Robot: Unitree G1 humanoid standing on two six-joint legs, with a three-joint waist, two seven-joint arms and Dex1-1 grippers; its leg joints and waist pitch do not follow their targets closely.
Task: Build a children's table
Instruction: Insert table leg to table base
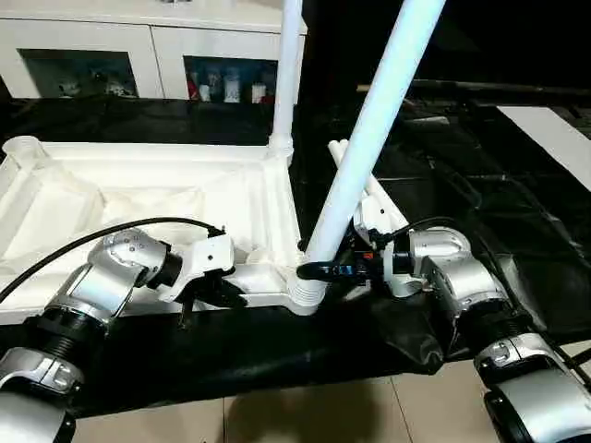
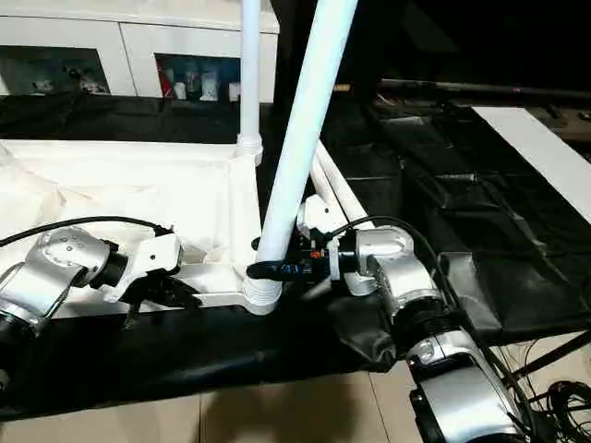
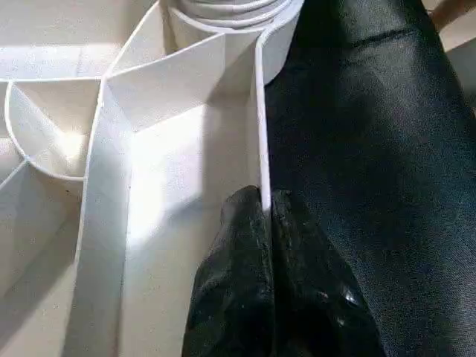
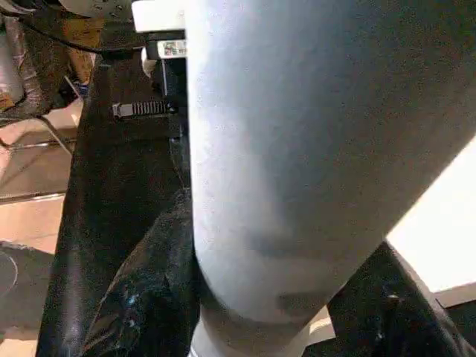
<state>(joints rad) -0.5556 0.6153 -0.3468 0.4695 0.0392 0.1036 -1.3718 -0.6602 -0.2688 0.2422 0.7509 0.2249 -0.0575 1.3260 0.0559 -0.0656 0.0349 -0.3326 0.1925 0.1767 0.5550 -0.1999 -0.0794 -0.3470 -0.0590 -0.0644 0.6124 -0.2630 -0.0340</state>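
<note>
Gripping a tilted leg (image 1: 369,129) at the table top's (image 1: 138,198) near corner socket, the right gripper (image 1: 319,270) clamps it while the left gripper (image 3: 265,223) pinches the top's near rim.

A black-covered bench (image 1: 277,355) carries the upturned white table top (image 1: 138,198) and spare legs (image 1: 379,198)

Leg (image 1: 369,120) tops cut off, apparently.

No readable text is showing anywhere. A small white printed sticker (image 4: 172,48) is sitting on the black bracket behind the white tube leg (image 4: 312,149), but its marks are staying too tiny to read.
</note>
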